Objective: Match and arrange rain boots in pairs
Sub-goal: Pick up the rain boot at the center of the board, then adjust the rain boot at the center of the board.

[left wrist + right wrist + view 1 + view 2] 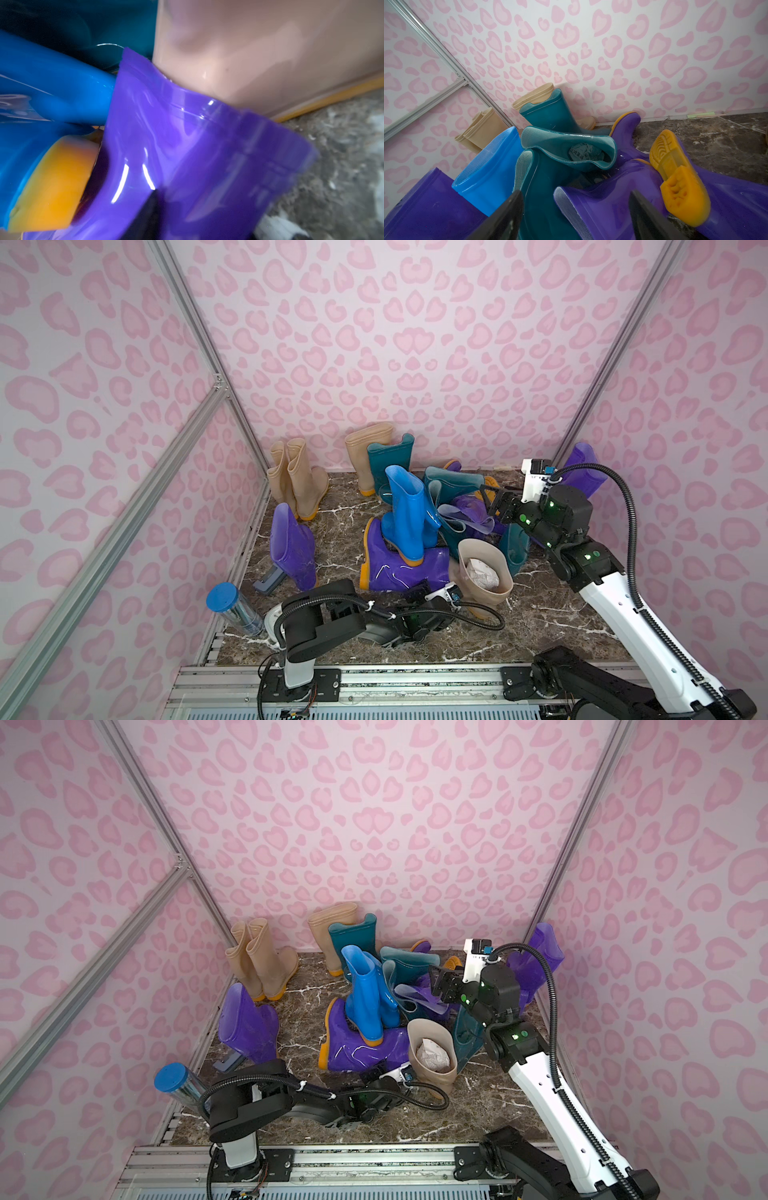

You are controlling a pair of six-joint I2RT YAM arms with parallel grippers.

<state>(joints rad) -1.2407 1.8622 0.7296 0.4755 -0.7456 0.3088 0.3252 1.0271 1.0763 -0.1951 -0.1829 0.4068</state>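
Purple boot [187, 145] cuff fills my left wrist view: lying on the worktop [540, 614], beige boot [467, 551] touching it, blue boot [405, 510] resting on its shaft. Left pincer [417, 592] at that cuff; can't tell if it's clamped. Right pincer [575, 193] wide open, empty, over the pile. Risk: I pull purple, blue topples, beige drags; glossy cuff may slip. Printed paper wad [586, 154] in teal boot [546, 143]: unreadable. No brands.
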